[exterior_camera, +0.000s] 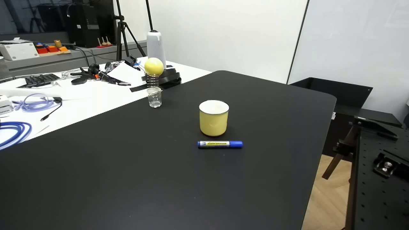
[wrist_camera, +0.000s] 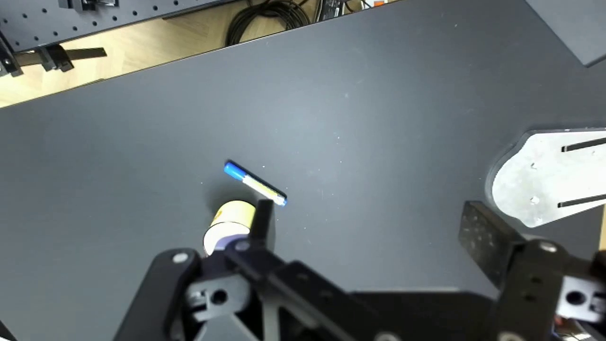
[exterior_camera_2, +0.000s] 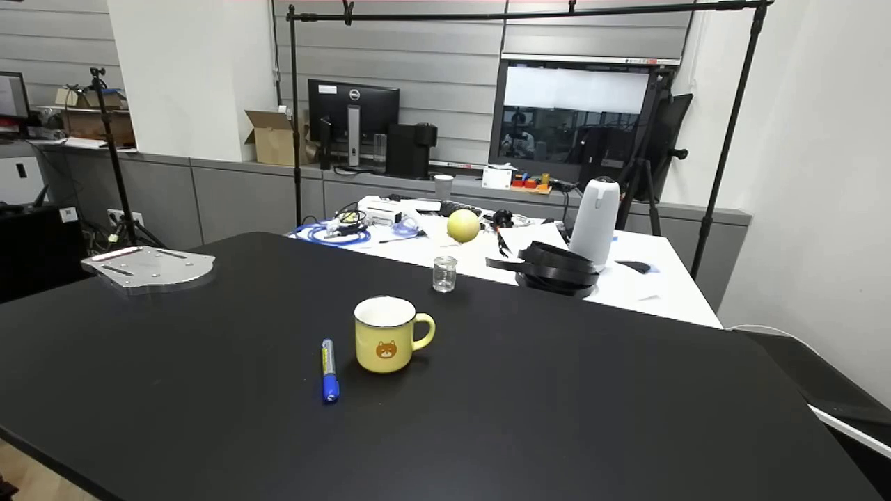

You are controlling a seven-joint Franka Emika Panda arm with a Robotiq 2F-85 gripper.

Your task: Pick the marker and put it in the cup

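The blue marker (exterior_camera: pixel 220 144) with a pale barrel lies flat on the black table beside the cup. It also shows in an exterior view (exterior_camera_2: pixel 329 371) and in the wrist view (wrist_camera: pixel 255 183). The pale-yellow cup (exterior_camera: pixel 213 118) stands upright, its white inside showing. An exterior view shows its handle and a bear face on the cup (exterior_camera_2: pixel 385 344). In the wrist view a finger hides part of the cup (wrist_camera: pixel 234 214). My gripper (wrist_camera: pixel 370 213) is wide open, empty and above the table. Marker and cup lie towards its left finger. The gripper is out of view in both exterior views.
A small clear bottle (exterior_camera_2: pixel 444 274) stands on the black table behind the cup. A metal plate (exterior_camera_2: pixel 151 268) lies on the table, also in the wrist view (wrist_camera: pixel 544 177). A white side table (exterior_camera_2: pixel 647 285) holds a yellow ball (exterior_camera_2: pixel 463 226), straps (exterior_camera_2: pixel 557 268) and cables. The table's edge (wrist_camera: pixel 189 58) borders the floor.
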